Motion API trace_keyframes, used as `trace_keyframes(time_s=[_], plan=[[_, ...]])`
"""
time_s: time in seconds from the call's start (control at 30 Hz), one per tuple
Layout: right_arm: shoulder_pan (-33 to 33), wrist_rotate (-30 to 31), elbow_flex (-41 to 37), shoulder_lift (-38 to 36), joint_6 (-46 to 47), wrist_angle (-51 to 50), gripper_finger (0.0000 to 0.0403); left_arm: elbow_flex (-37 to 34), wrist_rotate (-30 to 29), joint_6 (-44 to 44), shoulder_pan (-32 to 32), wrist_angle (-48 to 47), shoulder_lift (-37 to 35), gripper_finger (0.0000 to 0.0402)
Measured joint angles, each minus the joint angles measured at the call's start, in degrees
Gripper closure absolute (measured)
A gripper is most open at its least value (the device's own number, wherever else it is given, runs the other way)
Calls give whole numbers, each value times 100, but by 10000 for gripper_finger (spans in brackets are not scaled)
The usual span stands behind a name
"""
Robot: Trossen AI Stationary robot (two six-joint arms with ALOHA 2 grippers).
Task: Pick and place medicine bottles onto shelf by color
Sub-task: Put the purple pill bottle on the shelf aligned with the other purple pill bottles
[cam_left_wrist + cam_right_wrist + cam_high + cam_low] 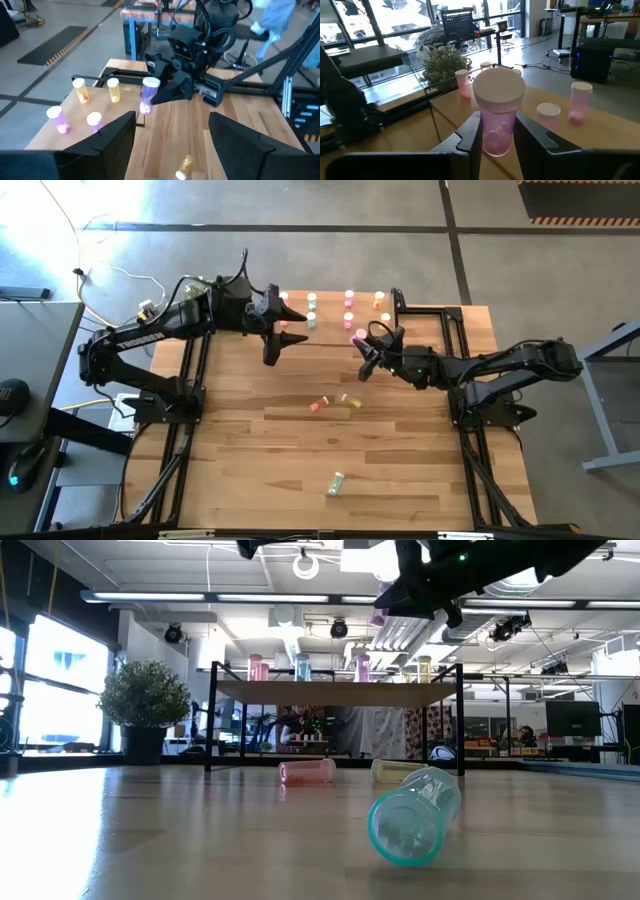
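Observation:
The shelf (pixel 330 302) stands at the table's far middle, with pink, yellow, mint-green and salmon medicine bottles upright on its wood top (pixel 335 692). My right gripper (pixel 362 348) is shut on a pink white-capped bottle (pixel 498 115) by the shelf's near right part. My left gripper (pixel 172 142) hangs open over the shelf's near left part (pixel 285 340), with nothing between its fingers. A salmon bottle (pixel 320 404), a yellow one (pixel 350 401) and a mint-green one (pixel 336 482) lie on their sides on the table. My right gripper pinches the pink bottle's body (pixel 496 135) below its white cap, between the two fingers (pixel 472 132). The fingers come about level from the table's right side. The bottle stands upright in the hold, cap up, lifted clear of the table (pixel 149 95).
Black frame rails (pixel 190 380) run along the table's left and right sides. The mint-green bottle (pixel 415 815) lies nearest the front edge. Open tabletop lies between the loose bottles and the shelf legs (pixel 210 730).

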Motion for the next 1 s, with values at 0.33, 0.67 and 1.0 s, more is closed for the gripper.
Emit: trace_keyframes(time_s=[0.33, 0.67, 1.0], plan=[[-355, -188, 382, 691, -64, -409, 320, -1365, -4, -331, 57, 1212, -533, 159], [-589, -266, 415, 1208, -11, -276, 320, -1439, -13, -332, 225, 1223, -568, 159], [-829, -593, 741, 1243, 109, -756, 320, -1439, -12, -229, 227, 1219, -568, 159]])
